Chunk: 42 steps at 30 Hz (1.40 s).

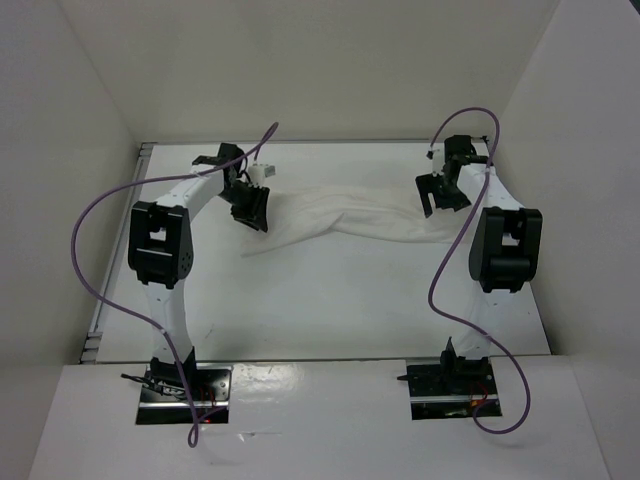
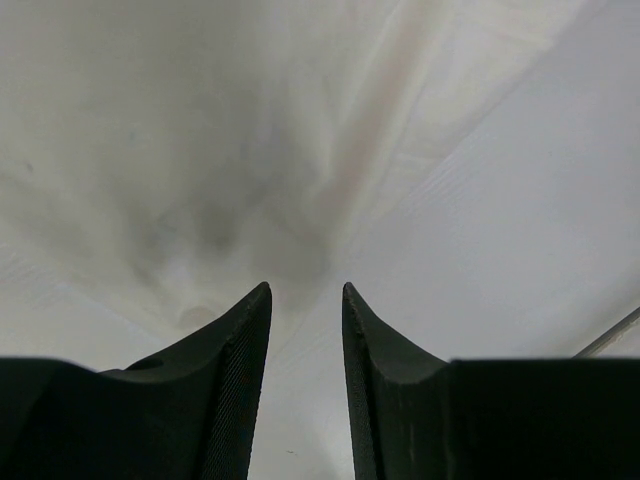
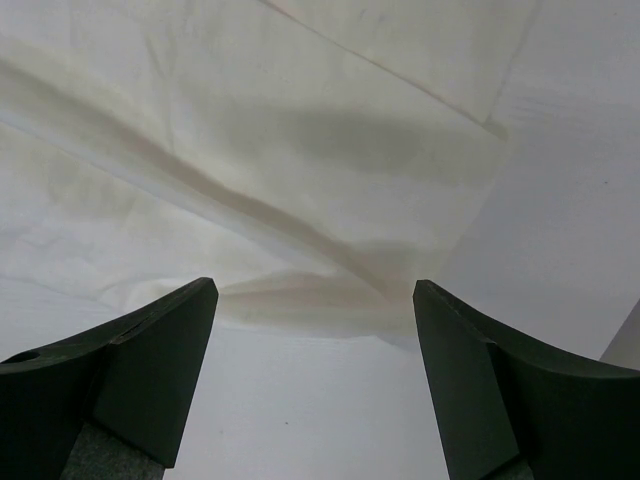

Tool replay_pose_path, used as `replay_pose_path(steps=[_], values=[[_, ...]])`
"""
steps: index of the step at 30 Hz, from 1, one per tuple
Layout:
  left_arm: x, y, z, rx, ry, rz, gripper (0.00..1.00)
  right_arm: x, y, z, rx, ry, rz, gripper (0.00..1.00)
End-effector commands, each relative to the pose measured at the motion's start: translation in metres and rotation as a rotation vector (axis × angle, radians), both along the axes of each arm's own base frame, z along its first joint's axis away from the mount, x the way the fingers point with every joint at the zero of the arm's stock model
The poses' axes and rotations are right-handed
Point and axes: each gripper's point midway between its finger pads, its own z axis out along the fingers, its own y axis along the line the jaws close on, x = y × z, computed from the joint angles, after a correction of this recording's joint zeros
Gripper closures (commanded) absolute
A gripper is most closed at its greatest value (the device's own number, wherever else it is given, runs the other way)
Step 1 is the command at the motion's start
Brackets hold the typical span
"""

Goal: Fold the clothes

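Fingers [image 2: 238, 345] of left gripper [image 2: 305, 292]: partly open, with a narrow gap between the tips. Shows nothing clamped in that gap, only pale surface beyond it. Points down at the left end of the clothes [image 1: 350, 220]. Cannot tell from any view whether the tips touch the fabric.

Fingers [image 3: 165, 345] of right gripper [image 3: 312, 285]: spread wide, holding nothing. Hangs above the right end of the clothes. Frames, in the right wrist view, a folded edge and a corner of the fabric between the two tips, with bare table to the right of that corner.

Clothes: lies on the far half of the table [image 1: 330, 300], between the two grippers. Runs as one wrinkled white band from left gripper to right gripper: broad at the left end, pinched narrow near the middle, broader again toward the right. Sends one thin edge out toward the near left. Shows soft creases and grey shading in both wrist views.

Surroundings: plain white walls [image 1: 300, 60] on three sides of the table. Purple cables [image 1: 85, 240] loop from each arm down to its base at the near edge.
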Motion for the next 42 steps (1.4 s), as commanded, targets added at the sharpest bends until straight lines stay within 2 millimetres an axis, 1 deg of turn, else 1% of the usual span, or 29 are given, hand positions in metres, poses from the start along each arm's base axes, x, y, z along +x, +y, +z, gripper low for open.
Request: replay_pose_path(steps=[1,2,3,4,7,8,9,10,12,13,14,16,20,22,25,26,27,29,30,31,32,34,36,37,38,39,40,41,42], values=[[-0.013,-0.008,-0.008,-0.023,0.054,-0.017,0.58,0.014,-0.001,0.004,0.018,-0.051,-0.032,0.12],[-0.017,-0.007,-0.016,-0.018,0.073,-0.026,0.58,0.014,-0.001,0.000,0.018,-0.040,-0.032,0.12],[-0.016,-0.005,-0.017,-0.009,0.072,-0.024,0.58,0.011,0.003,-0.003,0.019,-0.031,-0.023,0.12],[-0.021,-0.003,-0.025,0.003,0.095,-0.022,0.58,0.010,0.003,-0.013,0.020,-0.014,-0.023,0.12],[-0.031,0.000,-0.035,0.018,0.126,-0.028,0.58,0.005,0.001,-0.026,0.005,0.007,-0.019,0.12],[-0.037,0.005,-0.041,0.043,0.144,-0.023,0.58,0.001,0.000,-0.029,-0.003,0.018,-0.022,0.12],[-0.039,0.007,-0.044,0.054,0.152,-0.021,0.58,-0.002,0.000,-0.035,-0.003,0.027,-0.022,0.12],[-0.037,0.007,-0.044,0.053,0.143,-0.021,0.58,-0.005,0.000,-0.037,-0.007,0.037,-0.011,0.12],[-0.046,0.010,-0.052,0.067,0.166,-0.028,0.58,-0.012,-0.004,-0.045,-0.029,0.058,-0.021,0.12],[-0.044,0.010,-0.052,0.065,0.157,-0.028,0.58,-0.015,-0.005,-0.048,-0.032,0.068,-0.013,0.12],[-0.048,0.013,-0.056,0.085,0.168,-0.025,0.58,-0.018,-0.006,-0.053,-0.041,0.074,-0.017,0.12],[-0.049,0.015,-0.059,0.094,0.168,-0.023,0.58,-0.021,-0.008,-0.054,-0.055,0.074,-0.013,0.12],[-0.048,0.019,-0.061,0.119,0.161,-0.029,0.58,-0.032,-0.022,-0.059,-0.089,0.081,-0.036,0.12],[-0.046,0.025,-0.062,0.132,0.150,-0.038,0.58,-0.035,-0.033,-0.059,-0.130,0.082,-0.037,0.12],[-0.045,0.042,-0.064,0.154,0.155,-0.043,0.61,-0.042,-0.050,-0.061,-0.176,0.085,-0.051,0.12],[-0.042,0.046,-0.061,0.155,0.145,-0.049,0.61,-0.039,-0.056,-0.056,-0.177,0.064,-0.066,0.12],[-0.040,0.055,-0.060,0.168,0.149,-0.045,0.61,-0.040,-0.058,-0.055,-0.192,0.067,-0.057,0.12],[-0.035,0.065,-0.057,0.181,0.128,-0.063,0.61,-0.039,-0.069,-0.051,-0.198,0.053,-0.070,0.12],[-0.031,0.076,-0.054,0.193,0.118,-0.065,0.61,-0.037,-0.072,-0.049,-0.217,0.047,-0.063,0.12],[-0.028,0.082,-0.055,0.206,0.115,-0.063,0.62,-0.038,-0.074,-0.048,-0.231,0.050,-0.058,0.12],[-0.030,0.090,-0.053,0.206,0.127,-0.054,0.62,-0.039,-0.078,-0.048,-0.231,0.051,-0.067,0.12],[-0.030,0.099,-0.055,0.208,0.141,-0.068,0.62,-0.037,-0.076,-0.046,-0.222,0.049,-0.053,0.12],[-0.035,0.103,-0.056,0.191,0.164,-0.077,0.62,-0.038,-0.072,-0.044,-0.204,0.065,-0.034,0.12],[-0.042,0.102,-0.053,0.163,0.184,-0.099,0.62,-0.041,-0.068,-0.046,-0.179,0.076,-0.021,0.12],[-0.045,0.101,-0.053,0.153,0.192,-0.110,0.62,-0.040,-0.066,-0.044,-0.174,0.079,-0.004,0.12],[-0.047,0.099,-0.052,0.141,0.197,-0.123,0.64,-0.044,-0.062,-0.043,-0.152,0.102,0.017,0.12],[-0.048,0.099,-0.044,0.142,0.183,-0.130,0.64,-0.046,-0.060,-0.041,-0.144,0.116,0.041,0.11],[-0.046,0.103,-0.039,0.143,0.168,-0.120,0.65,-0.043,-0.058,-0.030,-0.137,0.099,0.044,0.11],[-0.042,0.101,-0.031,0.136,0.142,-0.119,0.65,-0.045,-0.053,-0.021,-0.111,0.096,0.069,0.11]])
